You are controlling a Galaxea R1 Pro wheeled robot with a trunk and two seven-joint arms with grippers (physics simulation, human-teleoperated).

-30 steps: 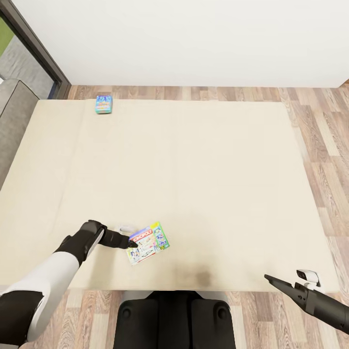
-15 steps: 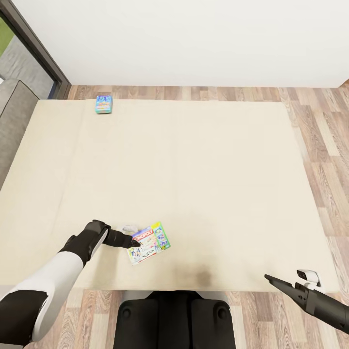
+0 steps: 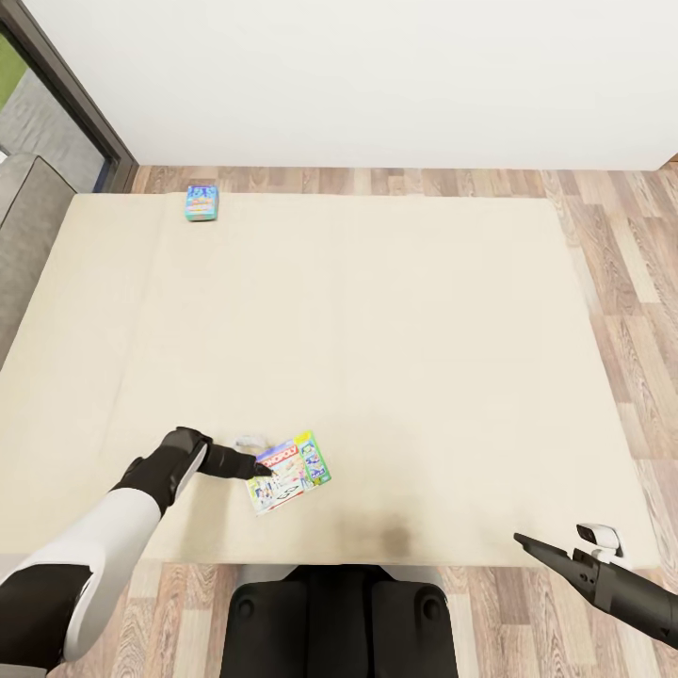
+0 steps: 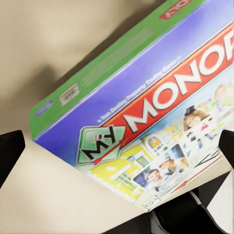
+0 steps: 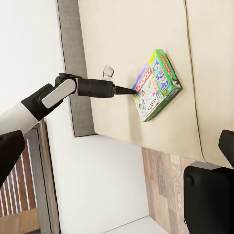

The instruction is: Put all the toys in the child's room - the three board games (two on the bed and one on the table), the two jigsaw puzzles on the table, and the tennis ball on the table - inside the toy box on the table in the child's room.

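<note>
Right at the tips of the left gripper (image 3: 261, 470) sits the Monopoly box (image 3: 291, 473), lying flat near the bed's (image 3: 377, 358) front edge. Compared with 1 second ago, the arm is almost where it was and the fingertips are still at the box's edge; the box itself has hardly budged. In the left wrist view the lid (image 4: 146, 112) is huge and close, with 1 dark fingertip (image 4: 9, 151) to either side of it, so the jaws stand wide and hold nothing yet. My read: this is the line-up for a pinch on the box's edge, not a lift.

Far beyond that gripper, at the bed's opposite edge, the smaller blue game (image 3: 201, 202) waits untouched. Off to the other side and low, past the front edge of the mattress, the right gripper (image 3: 527, 544) hangs idle; whether its fingers are apart or together I cannot tell, and nothing is visibly held.

Containers: no toy box here, so 0 of these 2 games are packed, and both need carrying to the table.
</note>
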